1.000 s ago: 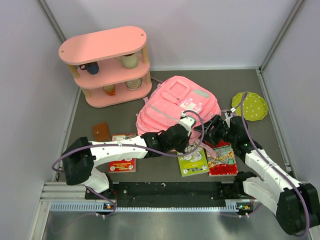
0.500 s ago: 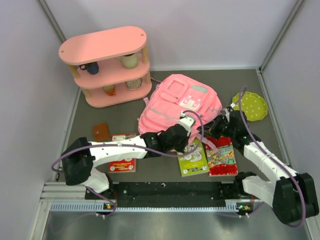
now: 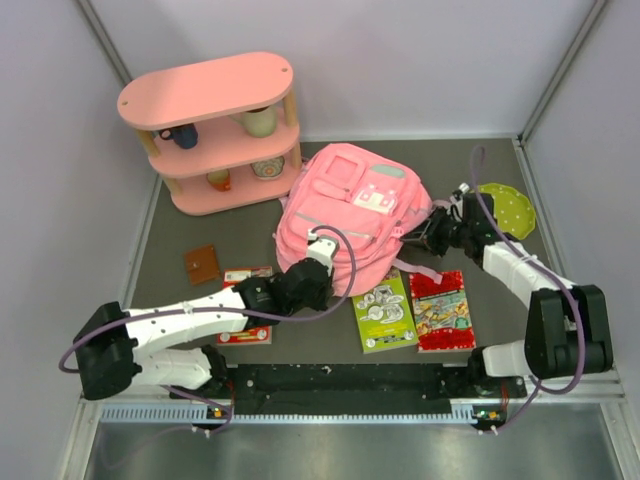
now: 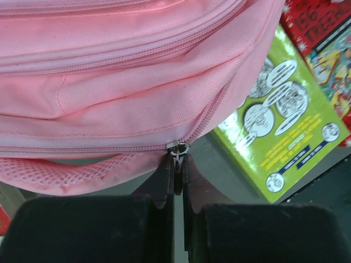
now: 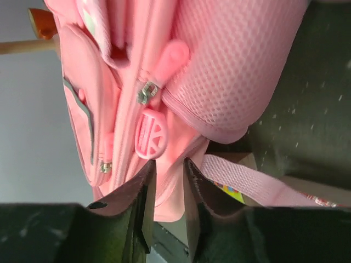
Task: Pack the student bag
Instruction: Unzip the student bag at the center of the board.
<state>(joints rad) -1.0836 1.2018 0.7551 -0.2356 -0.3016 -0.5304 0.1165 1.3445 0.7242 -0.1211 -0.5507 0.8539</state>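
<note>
The student bag (image 3: 350, 215), a soft pink backpack with a white-and-pink patch, lies mid-table. At its near edge my left gripper (image 3: 322, 262) is shut on a small metal zipper pull (image 4: 179, 149), right where the closed zip line ends above a mesh pocket. On the bag's right side, my right gripper (image 3: 425, 232) has its jaws nearly together, with a fold of the bag's pink fabric (image 5: 167, 181) just beyond them. A round pink rubber pull tab (image 5: 151, 134) hangs just above its fingertips, and a pink strap (image 5: 247, 178) runs off beside them.
A green book (image 3: 386, 312) and a red book (image 3: 441, 308) lie near the front, right of the left gripper. A pink three-tier shelf (image 3: 215, 130) holding cups stands back left. A green dotted plate (image 3: 508, 205) sits at the right. A brown square (image 3: 202, 263) and a red booklet (image 3: 245, 300) lie at the left.
My left gripper has drawn leftward along the bag's near edge, still holding the zipper pull. The right gripper moved toward the back and nearly closed beside the bag. The bag shifted back.
</note>
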